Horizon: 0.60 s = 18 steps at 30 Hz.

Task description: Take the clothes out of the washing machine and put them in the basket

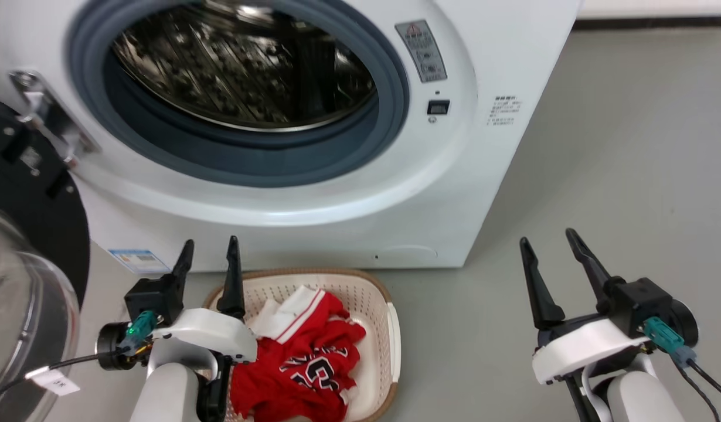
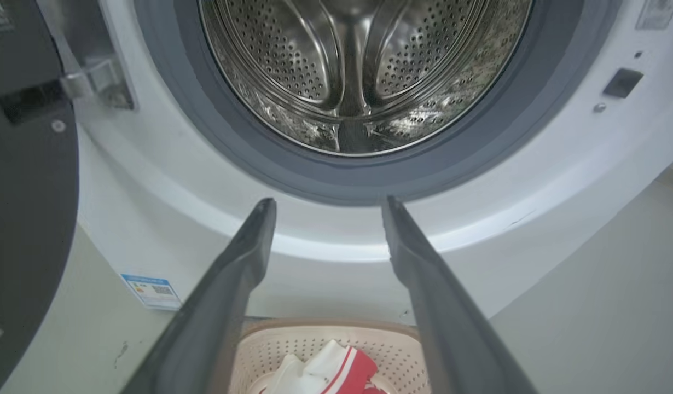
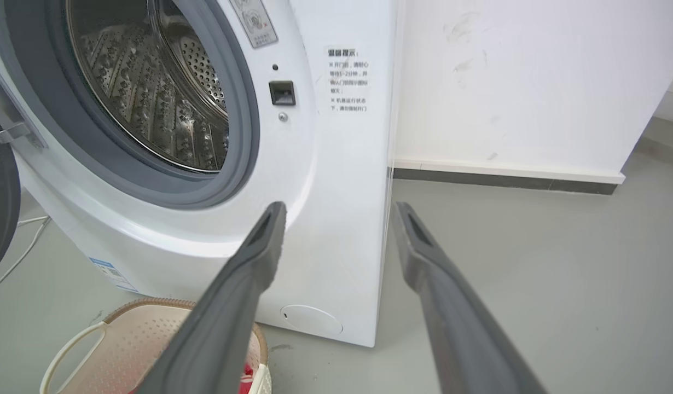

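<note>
One red heap, the clothes (image 1: 305,357), lies in the basket (image 1: 394,343), which stands on the floor (image 1: 630,176) at 6 o'clock of the washing machine (image 1: 501,176), just beside its front. The piece on top is a jersey, lettering up, with its white collar trim (image 1: 296,302) at 12 o'clock of the heap. The drum (image 1: 243,64) shows bare perforated steel in the head view and both wrist views. No fabric is visible in it, so the emptying looks all but done. The door (image 1: 26,234) stands open at 9 o'clock of the porthole.

The left gripper (image 1: 211,240) hovers over the basket's 10 o'clock corner, jaws parted and holding nothing. The right gripper (image 1: 546,235) sits at 3 o'clock of the basket, well apart from it over bare floor, jaws likewise spread and empty.

The fabric looks light, limp and thin, probably a slick sports knit. It should drape and trail rather than keep a shape, and a shallow pinch may slide off. Whether it is damp cannot be told. If the heap needs tucking in, the best hold is likely the bunched ridge near its middle or the thicker collar at 12 o'clock. That hold should be deep between the fingers and clear of the perforated wall, since so light a basket could lift or skid if snagged.
</note>
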Motion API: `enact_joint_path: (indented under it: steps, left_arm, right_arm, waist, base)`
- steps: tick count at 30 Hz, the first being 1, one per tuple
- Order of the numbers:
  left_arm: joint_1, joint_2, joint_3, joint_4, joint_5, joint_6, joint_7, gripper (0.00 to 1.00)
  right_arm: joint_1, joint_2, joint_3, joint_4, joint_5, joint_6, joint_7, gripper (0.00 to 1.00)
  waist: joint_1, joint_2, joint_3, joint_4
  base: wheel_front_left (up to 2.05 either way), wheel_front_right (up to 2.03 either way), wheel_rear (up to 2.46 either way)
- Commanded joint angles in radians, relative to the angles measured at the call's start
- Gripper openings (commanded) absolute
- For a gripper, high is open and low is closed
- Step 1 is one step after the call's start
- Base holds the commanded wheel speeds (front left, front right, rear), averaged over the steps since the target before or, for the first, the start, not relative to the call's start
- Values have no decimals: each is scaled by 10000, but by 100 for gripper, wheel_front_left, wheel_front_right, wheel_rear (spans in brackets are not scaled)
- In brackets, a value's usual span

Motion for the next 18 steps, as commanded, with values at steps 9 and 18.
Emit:
enact_joint_path:
  steps: [9, 18]
  left_arm:
    - [1320, -6, 194, -2309, 795, 133, -23, 100]
    - [2323, -6, 30, -2792, 1143, 227, -23, 100]
  right_arm:
    - [1114, -13, -553, -931, -561, -5, 466, 100]
    - [1872, -13, -849, -1425, -735, -7, 932, 100]
  waist:
    - [1, 0, -1692, 406]
    - [1, 0, -2237, 431]
  base:
    - [0, 0, 0]
    - [0, 0, 0]
